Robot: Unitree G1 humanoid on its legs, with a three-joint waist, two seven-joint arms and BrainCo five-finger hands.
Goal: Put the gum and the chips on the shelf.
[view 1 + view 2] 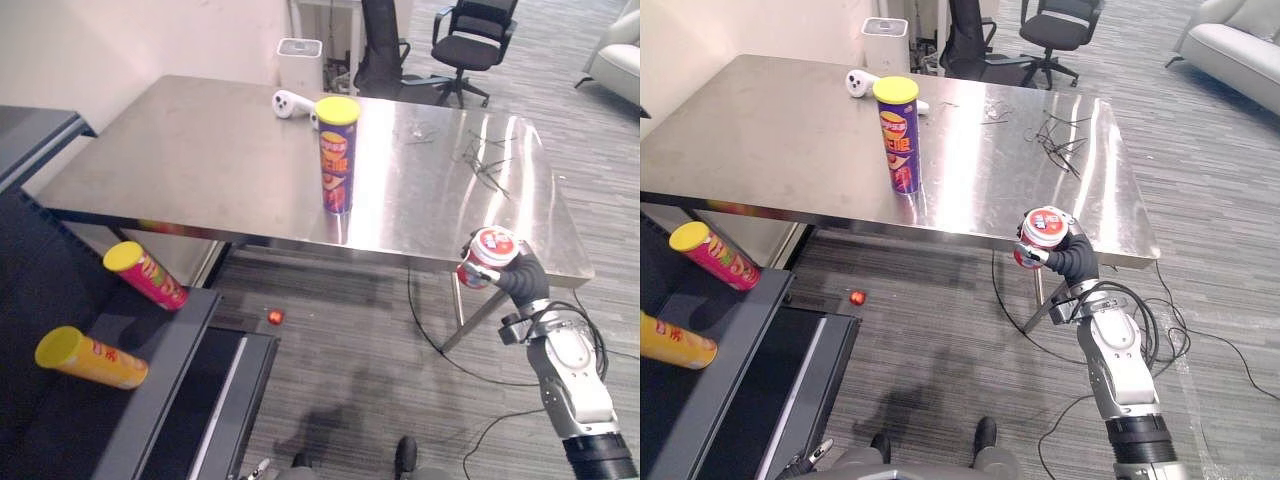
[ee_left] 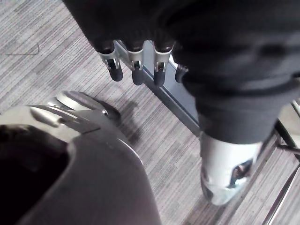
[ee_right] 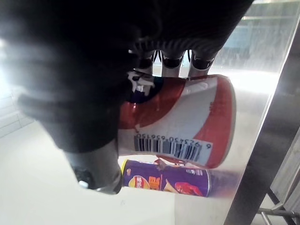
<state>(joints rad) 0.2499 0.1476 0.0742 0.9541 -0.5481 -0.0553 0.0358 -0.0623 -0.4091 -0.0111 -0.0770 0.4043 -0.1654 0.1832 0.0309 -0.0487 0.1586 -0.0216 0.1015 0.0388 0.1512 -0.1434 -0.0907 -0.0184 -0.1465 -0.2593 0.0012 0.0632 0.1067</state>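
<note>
- Right hand [image 3: 171, 60] is curled round the gum tub [image 3: 187, 117], gripping its side wall just off the table's [image 1: 200, 150] near right corner.
- Gum tub: smooth, glossy cylinder with a red-and-white wrap. The slick wall could twist out of the grip on the long carry to the shelf [image 1: 160, 340], well apart at the robot's left.
- Purple chips can [image 1: 337, 155]: tall narrow tube with a yellow lid, upright mid-table. A brush from the arm would likely topple it, and it would roll on polished steel.
- Red can [image 1: 145, 275] and yellow can [image 1: 90, 358] stand on the shelf; a bump may topple them.
- Left hand [image 2: 136, 65] hangs relaxed and empty over carpet.
</note>
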